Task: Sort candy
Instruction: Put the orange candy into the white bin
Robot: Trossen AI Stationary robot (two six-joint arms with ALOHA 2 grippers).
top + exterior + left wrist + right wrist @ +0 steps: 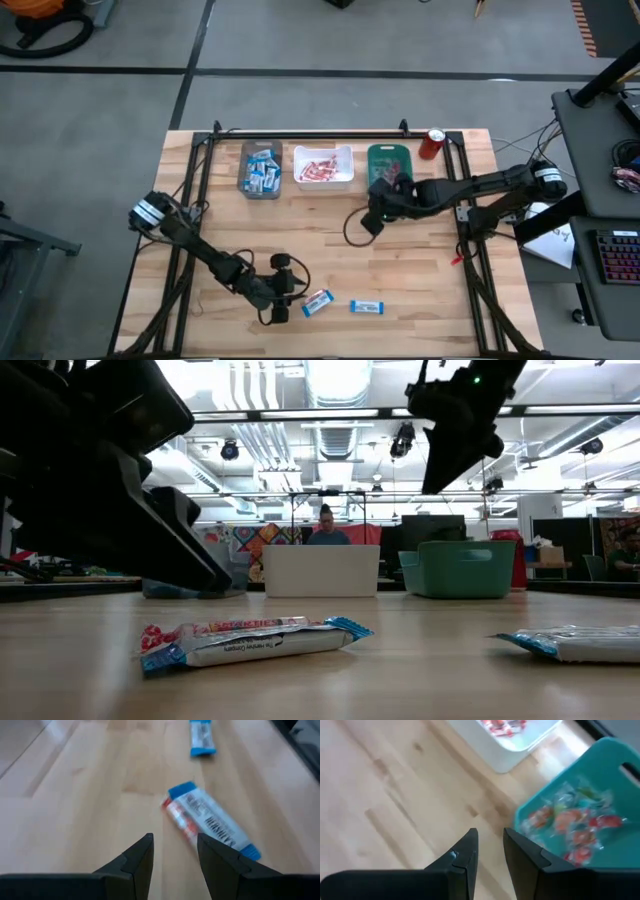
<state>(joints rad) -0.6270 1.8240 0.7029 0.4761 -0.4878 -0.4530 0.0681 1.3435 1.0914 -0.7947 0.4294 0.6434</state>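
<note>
While most candy already sits in the grey bin [260, 170], white bin [323, 166] and teal bin [388, 164] along the desk's far edge, three candies remain near its front edge. Right gripper [372, 222] hovers empty and slightly parted just in front of the teal bin; left gripper [289, 302], narrowly parted and empty, faces the blue-and-white bar [210, 821]. Picking up looks next: it must advance to straddle that bar, then close.

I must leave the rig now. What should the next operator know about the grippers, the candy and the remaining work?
Left gripper: open, empty, low over the table's front, aimed at the nearest blue-and-white bar.
Right gripper: slightly open, empty, raised at the teal bin's front edge.
Done: blue-and-white bars lie in the grey bin, red-and-white bars in the white bin, small twisted candies in the teal bin.
Left: one red-and-white roll and two blue-and-white bars on the table, the near one and a second bar beside it. Both bars probably belong in the grey bin.
The red can stands to the right of the teal bin; it is not candy.
</note>
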